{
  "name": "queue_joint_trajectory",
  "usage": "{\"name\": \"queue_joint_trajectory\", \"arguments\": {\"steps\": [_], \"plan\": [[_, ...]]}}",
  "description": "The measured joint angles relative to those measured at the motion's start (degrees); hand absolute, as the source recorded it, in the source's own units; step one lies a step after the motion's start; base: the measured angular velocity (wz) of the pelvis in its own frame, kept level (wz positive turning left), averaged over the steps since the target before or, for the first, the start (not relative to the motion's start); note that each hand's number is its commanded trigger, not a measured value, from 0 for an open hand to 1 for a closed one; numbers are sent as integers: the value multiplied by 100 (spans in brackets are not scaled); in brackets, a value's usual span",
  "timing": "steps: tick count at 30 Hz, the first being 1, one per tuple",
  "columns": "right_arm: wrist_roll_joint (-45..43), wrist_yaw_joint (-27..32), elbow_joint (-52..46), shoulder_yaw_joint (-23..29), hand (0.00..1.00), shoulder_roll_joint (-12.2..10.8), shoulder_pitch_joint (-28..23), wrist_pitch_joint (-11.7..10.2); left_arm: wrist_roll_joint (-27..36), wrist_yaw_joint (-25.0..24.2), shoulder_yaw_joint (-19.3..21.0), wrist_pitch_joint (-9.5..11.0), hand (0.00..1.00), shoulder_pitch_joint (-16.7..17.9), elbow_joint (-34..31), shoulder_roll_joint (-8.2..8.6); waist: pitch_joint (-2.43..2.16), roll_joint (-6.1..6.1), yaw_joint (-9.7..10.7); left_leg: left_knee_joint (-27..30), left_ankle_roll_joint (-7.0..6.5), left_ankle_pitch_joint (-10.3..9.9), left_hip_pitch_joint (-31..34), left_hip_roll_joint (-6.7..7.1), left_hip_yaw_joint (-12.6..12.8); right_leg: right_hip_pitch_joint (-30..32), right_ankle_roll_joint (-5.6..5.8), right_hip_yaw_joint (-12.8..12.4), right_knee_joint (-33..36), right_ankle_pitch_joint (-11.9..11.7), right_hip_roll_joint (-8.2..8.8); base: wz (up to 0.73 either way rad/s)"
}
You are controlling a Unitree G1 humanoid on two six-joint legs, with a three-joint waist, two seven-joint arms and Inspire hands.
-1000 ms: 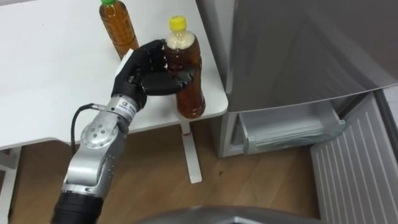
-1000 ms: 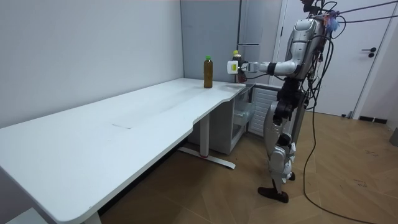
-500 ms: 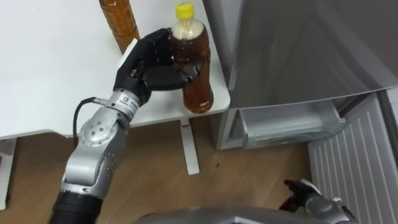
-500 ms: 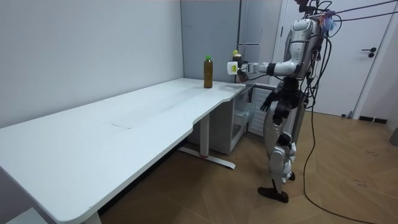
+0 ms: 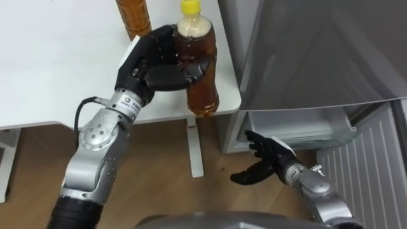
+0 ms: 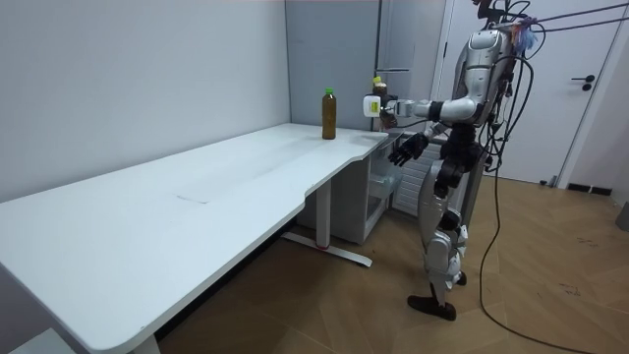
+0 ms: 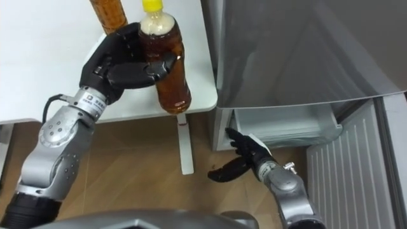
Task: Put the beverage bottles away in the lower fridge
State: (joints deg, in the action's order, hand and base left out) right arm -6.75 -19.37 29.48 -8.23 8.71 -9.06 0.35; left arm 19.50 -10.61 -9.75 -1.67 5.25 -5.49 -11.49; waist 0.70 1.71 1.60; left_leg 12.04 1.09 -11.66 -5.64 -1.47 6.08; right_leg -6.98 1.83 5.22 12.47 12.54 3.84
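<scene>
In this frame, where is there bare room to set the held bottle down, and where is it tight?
The white table is bare left of the second bottle and the left hand. The open lower drawer looks free inside. Tight: the table's corner by the held bottle, and the drawer's front, where the open right hand hovers.
</scene>
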Motion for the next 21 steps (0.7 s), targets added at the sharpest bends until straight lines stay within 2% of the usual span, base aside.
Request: {"name": "queue_joint_trajectory", "arguments": {"steps": [3, 8, 10, 14, 21], "plan": [[89, -147, -109, -136, 0, 10, 0, -49, -1, -109, -95, 38, 100, 105, 95, -27, 1, -5, -3, 58, -4, -4, 5, -8, 0, -6, -1, -1, 37, 0, -2, 0], [294, -361, -99, -350, 0, 2, -12, -53, -5, -265, -224, 51, 100, 140, 627, -43, 10, 6, -24, 132, -6, -9, 33, -13, -8, 3, -2, -5, 22, 2, -4, 0], [299, -522, -99, -351, 0, -7, -21, -53, -19, -324, -220, 51, 100, 222, 649, -34, 9, 35, -24, 151, -8, -10, 53, -13, -11, 9, -2, -1, 22, 1, -4, 0], [634, -836, -129, -347, 0, -6, -24, -53, -133, -400, -220, 52, 100, 358, 660, -46, -32, 118, -33, 166, -14, -23, 59, -15, 5, 7, -2, -2, 32, 0, -3, 0], [1184, -1156, -712, -349, 0, 28, -128, -63, -133, -418, -215, 55, 100, 398, 674, -95, -32, 125, -34, 287, -28, -110, 134, -33, 13, 9, 4, 3, 40, -6, -10, 0]]}}
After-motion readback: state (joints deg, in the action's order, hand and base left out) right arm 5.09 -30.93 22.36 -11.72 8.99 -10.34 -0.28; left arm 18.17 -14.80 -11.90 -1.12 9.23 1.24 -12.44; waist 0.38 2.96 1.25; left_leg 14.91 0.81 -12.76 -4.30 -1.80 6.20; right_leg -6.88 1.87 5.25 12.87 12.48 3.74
